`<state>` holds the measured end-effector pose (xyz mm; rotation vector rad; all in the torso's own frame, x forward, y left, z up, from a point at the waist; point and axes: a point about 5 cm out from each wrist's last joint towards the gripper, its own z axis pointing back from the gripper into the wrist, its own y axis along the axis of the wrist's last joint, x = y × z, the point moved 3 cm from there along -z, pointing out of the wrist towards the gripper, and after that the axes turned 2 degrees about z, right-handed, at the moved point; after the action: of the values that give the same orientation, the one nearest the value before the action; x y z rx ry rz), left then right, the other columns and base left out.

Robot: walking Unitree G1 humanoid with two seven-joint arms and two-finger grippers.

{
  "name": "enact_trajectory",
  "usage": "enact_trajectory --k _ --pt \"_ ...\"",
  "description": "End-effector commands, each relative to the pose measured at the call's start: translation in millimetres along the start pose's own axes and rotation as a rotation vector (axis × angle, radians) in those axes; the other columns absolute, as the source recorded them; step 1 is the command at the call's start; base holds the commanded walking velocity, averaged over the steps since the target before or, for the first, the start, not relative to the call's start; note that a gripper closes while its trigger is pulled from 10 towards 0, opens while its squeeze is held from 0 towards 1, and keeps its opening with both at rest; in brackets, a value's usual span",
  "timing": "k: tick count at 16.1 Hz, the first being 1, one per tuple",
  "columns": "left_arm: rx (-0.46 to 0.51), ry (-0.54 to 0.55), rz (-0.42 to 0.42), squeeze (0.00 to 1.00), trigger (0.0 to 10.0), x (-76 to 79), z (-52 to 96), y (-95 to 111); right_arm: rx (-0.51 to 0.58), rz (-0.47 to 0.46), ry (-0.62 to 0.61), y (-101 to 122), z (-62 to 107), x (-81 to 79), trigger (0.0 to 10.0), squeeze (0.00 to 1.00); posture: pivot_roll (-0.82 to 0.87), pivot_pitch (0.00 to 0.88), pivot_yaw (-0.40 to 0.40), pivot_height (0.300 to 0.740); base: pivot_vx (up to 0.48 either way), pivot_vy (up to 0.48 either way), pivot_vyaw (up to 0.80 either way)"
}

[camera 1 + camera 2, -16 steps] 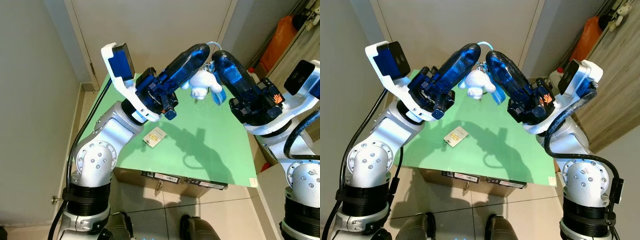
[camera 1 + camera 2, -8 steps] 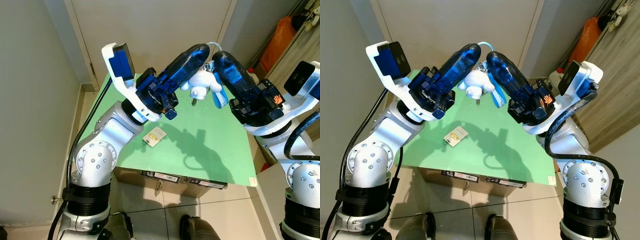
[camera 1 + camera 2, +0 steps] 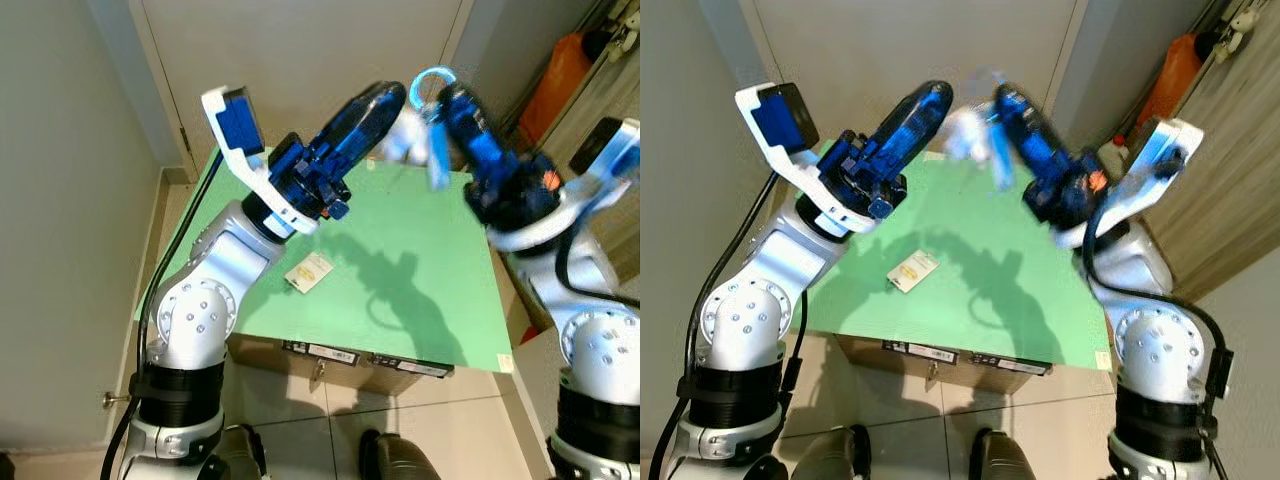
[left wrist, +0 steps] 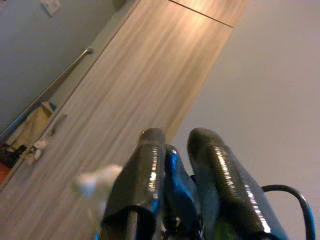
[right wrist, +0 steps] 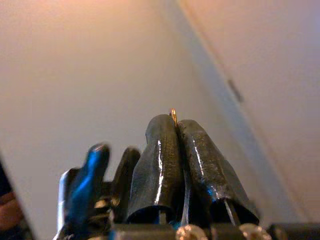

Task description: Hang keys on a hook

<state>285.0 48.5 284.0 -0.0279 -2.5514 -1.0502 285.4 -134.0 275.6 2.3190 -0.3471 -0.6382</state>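
No readable text anywhere tbh, the box labels [image 3: 365, 359] and the card [image 3: 309, 270] are way too small/blurry.

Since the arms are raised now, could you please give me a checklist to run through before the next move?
1. Right end effector shut on the keys, gold ring at its tips: ok.
2. Blue loop standing open above the table: ok.
3. White plush charm free of the left end effector: cannot tell, it is blurred.
4. Hook located: cannot tell.
5. Card lying flat on the green table, apart from both arms: ok.
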Motion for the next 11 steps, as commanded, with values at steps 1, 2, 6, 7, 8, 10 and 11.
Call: enact_trajectory --k 1,2,6,7,8,10,11 --pt "0.006 -0.005 -0.017 1.0 10.0 0.5 -2.3 3 0.03 0.022 -0.037 6 1.1 5.0 0.0 0.0 -0.1 0.124 -0.016 0.74 0.0 0.0 0.0" --pt "0.011 0.0 -0.021 1.0 10.0 -0.7 -1.7 5 0.044 0.029 -0.074 7 1.8 10.5 0.0 0.0 -0.1 0.123 -0.016 0.74 0.0 0.0 0.0" --pt "0.004 0.26 -0.141 0.52 10.0 -43.1 7.5 -2 0.116 0.047 -0.261 9 10.6 35.2 0.0 0.0 -0.11 0.117 -0.009 0.74 0.0 0.0 0.0" --pt "-0.047 0.366 -0.188 0.0 10.0 -60.1 14.9 -14 0.118 0.055 -0.319 6 16.3 42.0 0.0 0.0 -0.11 0.113 -0.009 0.74 0.0 0.0 0.0" --pt "-0.062 0.461 -0.19 0.0 10.0 -74.3 22.4 -24 0.105 0.066 -0.369 0 21.3 46.8 10.0 0.0 -0.11 0.113 -0.009 0.74 0.0 0.0 0.0" --pt "-0.062 0.58 -0.194 0.0 10.0 -90.4 33.8 -35 0.037 0.078 -0.469 -14 29.5 57.8 10.0 0.0 -0.12 0.103 -0.006 0.74 0.0 0.0 0.0" --pt "-0.136 0.693 -0.254 0.0 10.0 -104.2 51.1 -55 -0.023 0.068 -0.541 -28 39.2 66.9 10.0 0.0 -0.12 0.1 -0.003 0.74 0.0 0.0 -0.8"
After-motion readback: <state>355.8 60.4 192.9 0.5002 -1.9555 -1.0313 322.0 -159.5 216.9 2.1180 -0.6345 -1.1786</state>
